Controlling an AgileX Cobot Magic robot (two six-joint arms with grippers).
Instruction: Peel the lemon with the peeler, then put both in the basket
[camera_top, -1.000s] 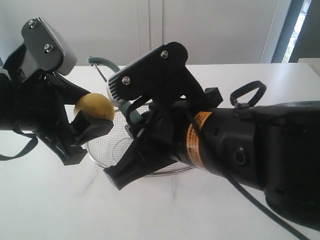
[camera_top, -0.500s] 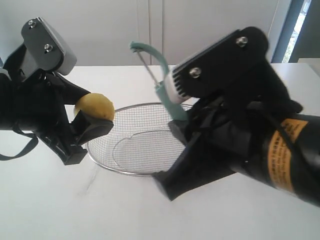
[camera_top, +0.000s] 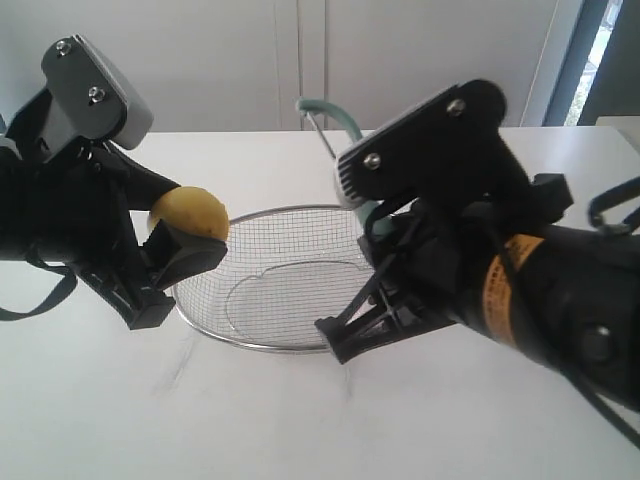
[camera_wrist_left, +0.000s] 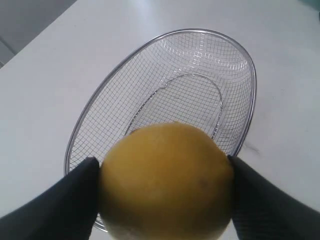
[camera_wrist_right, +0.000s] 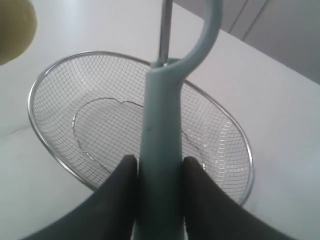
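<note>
**Exterior and both wrist views, as I saw them from the operator's station.** The lemon (camera_wrist_left: 165, 182) was small, round and bright yellow; its skin was smooth, turning a duller ochre on the shaded underside. The left pincer (camera_top: 185, 235) was closed onto it, with one black finger pressed against each side; the fruit was thus held in the air, clear of the white surface (camera_top: 150, 420), above and just beside the left end of the basket (camera_top: 250, 345). The basket was a wide, shallow oval of silver wire mesh with a thick metal rim; it sat on the surface between the two arms.

The peeler (camera_wrist_right: 160, 140) was hook-shaped, with a pale teal-green handle and head; a thin metal blade ran lengthwise beside the curved head. The right pincer (camera_wrist_right: 160, 172) was clamped narrowly on the handle, with a black finger touching each side; the tool was raised over the basket with its head pointing away from the pincer. In the exterior view I could see the peeler's curved teal head, its blade and part of its handle, rising behind the right arm's black housing; it was well apart from the lemon.
</note>
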